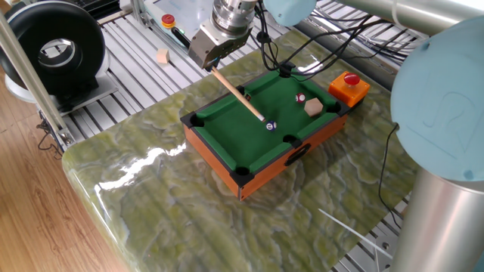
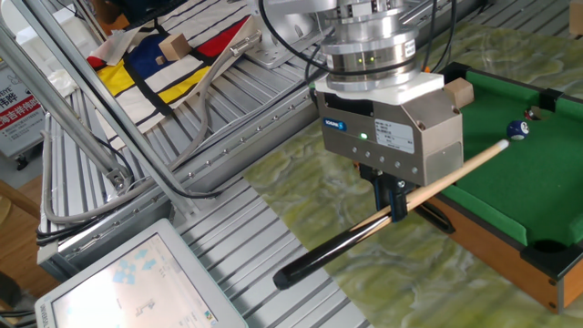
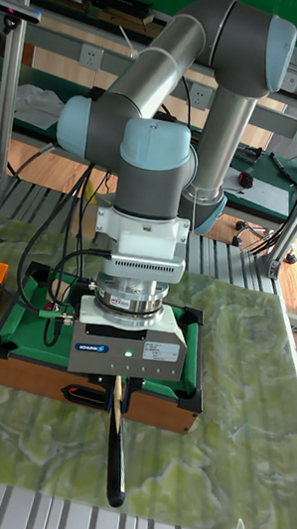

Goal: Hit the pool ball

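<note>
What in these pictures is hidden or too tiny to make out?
- Tall fixed view: the gripper and arm block the pool ball.
- One fixed view: the pool ball is too small to read markings; whether the cue tip touches it is unclear.
- The other fixed view: the pool table is cut off at the right edge.

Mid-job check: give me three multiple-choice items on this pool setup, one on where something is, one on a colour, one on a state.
1. Where does the pool ball lie?
A. On the green felt just beyond the cue tip
B. Inside a corner pocket
C. On the marble table beside the pool table

2. What colour is the box under the red button?
A. Blue
B. Orange
C. White

3. What is the gripper doing?
A. Open above the felt
B. Shut on the wooden cube
C. Shut on the cue stick

Answers: 1 A, the ball sits on the felt a short gap past the tip of the cue stick. 2 B, the box is orange. 3 C, the fingers clamp the cue where its pale shaft meets the black butt.
</note>
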### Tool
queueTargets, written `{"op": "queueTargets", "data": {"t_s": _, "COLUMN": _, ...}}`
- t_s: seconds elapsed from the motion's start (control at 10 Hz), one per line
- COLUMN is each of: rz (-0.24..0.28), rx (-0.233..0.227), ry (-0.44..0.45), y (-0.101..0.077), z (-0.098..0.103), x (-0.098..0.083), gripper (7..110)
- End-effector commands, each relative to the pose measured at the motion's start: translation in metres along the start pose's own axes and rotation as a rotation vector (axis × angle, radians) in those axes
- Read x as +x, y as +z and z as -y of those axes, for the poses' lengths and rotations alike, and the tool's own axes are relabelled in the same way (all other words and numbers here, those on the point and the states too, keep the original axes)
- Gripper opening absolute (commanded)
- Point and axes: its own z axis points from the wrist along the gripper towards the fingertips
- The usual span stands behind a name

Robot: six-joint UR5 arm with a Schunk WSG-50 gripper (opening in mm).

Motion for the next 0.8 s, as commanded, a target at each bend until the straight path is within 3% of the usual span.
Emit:
{"op": "queueTargets", "data": {"t_s": 0.0, "rz": -0.005, "rx": -0.009, "ry": 0.017, "y": 0.0016, "z": -0.0002, "x": 0.0012, "gripper": 7}}
{"op": "queueTargets", "data": {"t_s": 0.7, "rz": -0.022, "rx": -0.011, "ry": 0.025, "y": 0.0005, "z": 0.0003, "x": 0.0059, "gripper": 7}}
